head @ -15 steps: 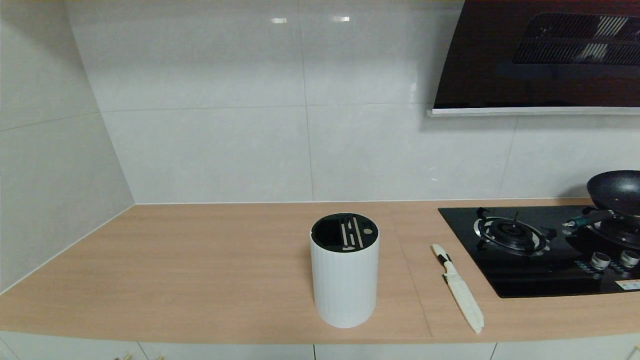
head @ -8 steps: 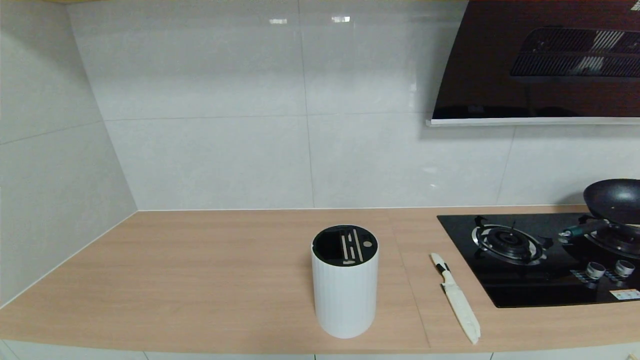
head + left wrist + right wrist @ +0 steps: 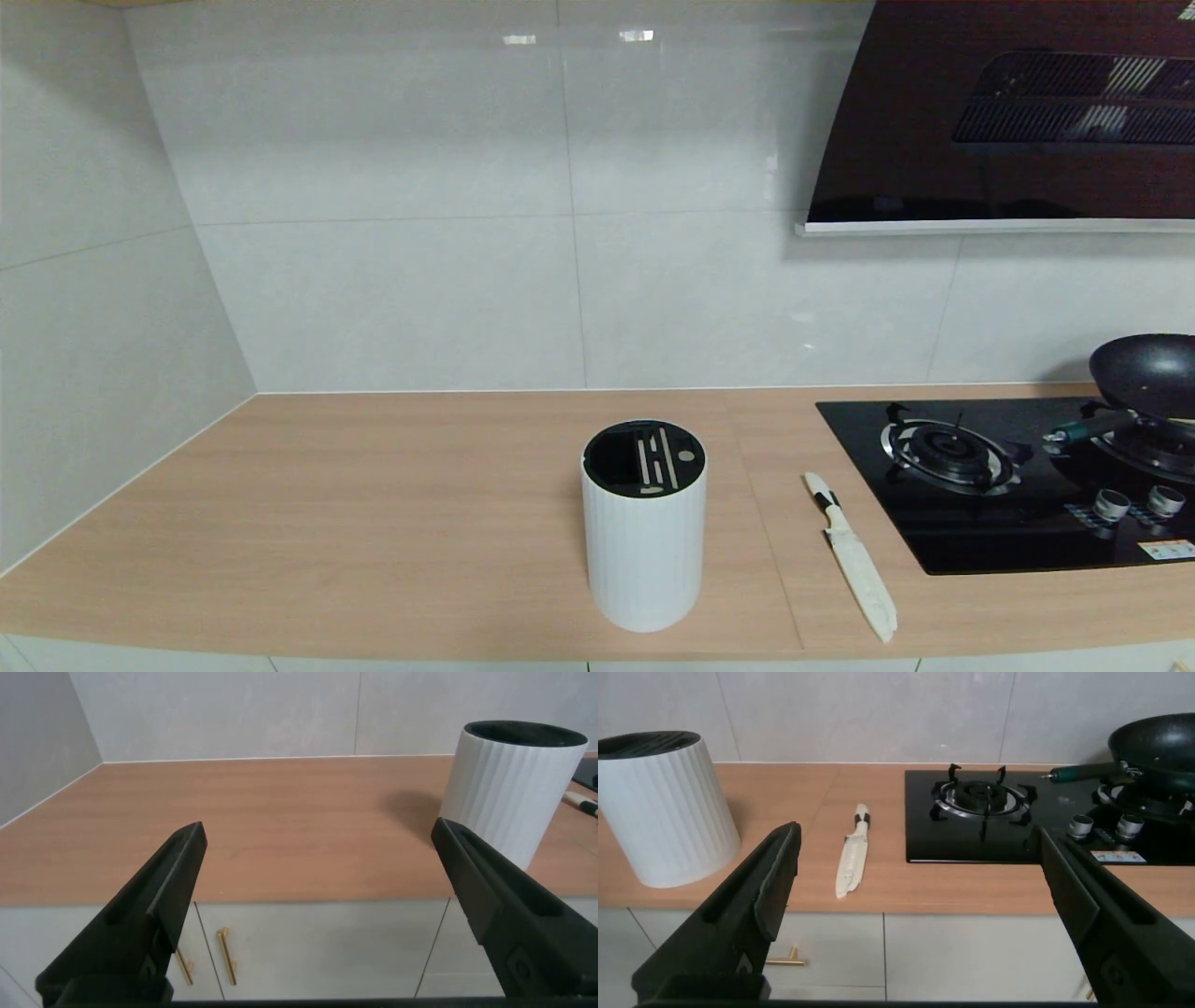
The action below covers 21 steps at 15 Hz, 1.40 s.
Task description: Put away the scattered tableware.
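We hold our left gripper [image 3: 318,833] and right gripper [image 3: 917,838] level before the counter [image 3: 373,523] edge, fingers spread wide, grasping nothing, while the knife [image 3: 851,557] lies flat between holder [image 3: 644,541] and hob [image 3: 990,523].

1. The left gripper [image 3: 318,831] has two matte black fingers [image 3: 140,924]. Each is a long wedge, broad at its base and narrowing to a blunt, squared tip.
2. On each finger the inner face is a smooth slanted plane. A crisp ridge divides it from a narrower upper face that catches the light as dark grey.
3. The right gripper [image 3: 916,833] is of the same make, with two plain black fingers [image 3: 1106,924] that have hard edges and squared tips.
4. A thin dark strip of the gripper body joins the finger bases in both wrist views.
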### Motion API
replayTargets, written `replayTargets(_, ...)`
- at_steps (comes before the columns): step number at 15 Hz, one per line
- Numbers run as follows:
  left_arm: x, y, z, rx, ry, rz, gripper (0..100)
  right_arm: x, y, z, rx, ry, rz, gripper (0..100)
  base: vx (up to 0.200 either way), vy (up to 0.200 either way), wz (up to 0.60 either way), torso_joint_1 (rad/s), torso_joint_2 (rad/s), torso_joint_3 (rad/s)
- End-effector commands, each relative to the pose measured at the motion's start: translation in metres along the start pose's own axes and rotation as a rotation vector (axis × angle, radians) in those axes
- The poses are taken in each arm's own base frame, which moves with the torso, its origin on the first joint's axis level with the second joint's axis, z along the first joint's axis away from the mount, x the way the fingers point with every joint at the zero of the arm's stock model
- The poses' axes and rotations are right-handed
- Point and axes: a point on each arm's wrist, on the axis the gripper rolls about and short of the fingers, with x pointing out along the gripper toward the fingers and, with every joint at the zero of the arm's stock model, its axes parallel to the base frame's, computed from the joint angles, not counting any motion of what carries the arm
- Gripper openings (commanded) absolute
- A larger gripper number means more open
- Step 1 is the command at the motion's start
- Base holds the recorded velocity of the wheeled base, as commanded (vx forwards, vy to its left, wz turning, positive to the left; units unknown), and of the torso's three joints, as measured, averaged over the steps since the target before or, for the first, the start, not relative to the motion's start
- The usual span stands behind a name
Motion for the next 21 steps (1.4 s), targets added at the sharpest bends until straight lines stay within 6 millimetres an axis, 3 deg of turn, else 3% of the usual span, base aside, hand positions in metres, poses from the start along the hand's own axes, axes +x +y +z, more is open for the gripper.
replayTargets(1, 0.000, 0.000, 0.000, 0.000, 0.000, -0.001, 100, 0.000, 0.000, 0.000, -0.002, 0.002, -0.007, 100, 0.000, 0.000, 0.00, 0.000, 0.00, 0.000)
replayTargets(6, 0.000, 0.000, 0.000, 0.000, 0.000, 0.001, 100, 0.000, 0.000, 0.002, -0.003, -0.009, -0.014, 100, 0.000, 0.000, 0.00, 0.000, 0.00, 0.000)
replayTargets(8, 0.000, 0.000, 0.000, 0.000, 0.000, -0.001, 100, -0.007, 0.001, 0.036, 0.041, -0.115, 0.074, 100, 0.000, 0.000, 0.00, 0.000, 0.00, 0.000)
replayTargets(11, 0.000, 0.000, 0.000, 0.000, 0.000, 0.001, 100, 0.006, 0.002, 0.047, 0.050, -0.005, 0.135, 100, 0.000, 0.000, 0.00, 0.000, 0.00, 0.000)
replayTargets(13, 0.000, 0.000, 0.000, 0.000, 0.000, -0.001, 100, 0.036, 0.004, 0.068, 0.063, 0.172, 0.226, 100, 0.000, 0.000, 0.00, 0.000, 0.00, 0.000)
replayTargets(14, 0.000, 0.000, 0.000, 0.000, 0.000, -0.001, 100, 0.039, 0.004, 0.070, 0.064, 0.187, 0.233, 100, 0.000, 0.000, 0.00, 0.000, 0.00, 0.000)
replayTargets(15, 0.000, 0.000, 0.000, 0.000, 0.000, -0.001, 100, 0.066, 0.006, 0.083, 0.073, 0.305, 0.258, 100, 0.000, 0.000, 0.00, 0.000, 0.00, 0.000)
replayTargets(16, 0.000, 0.000, 0.000, 0.000, 0.000, -0.001, 100, 0.077, 0.007, 0.087, 0.074, 0.343, 0.267, 100, 0.000, 0.000, 0.00, 0.000, 0.00, 0.000)
replayTargets(17, 0.000, 0.000, 0.000, 0.000, 0.000, -0.001, 100, 0.102, 0.010, 0.092, 0.075, 0.421, 0.280, 100, 0.000, 0.000, 0.00, 0.000, 0.00, 0.000)
replayTargets(19, 0.000, 0.000, 0.000, 0.000, 0.000, -0.001, 100, 0.147, 0.019, 0.089, 0.071, 0.519, 0.311, 100, 0.000, 0.000, 0.00, 0.000, 0.00, 0.000)
replayTargets(21, 0.000, 0.000, 0.000, 0.000, 0.000, -0.001, 100, 0.196, 0.031, 0.070, 0.064, 0.574, 0.335, 100, 0.000, 0.000, 0.00, 0.000, 0.00, 0.000)
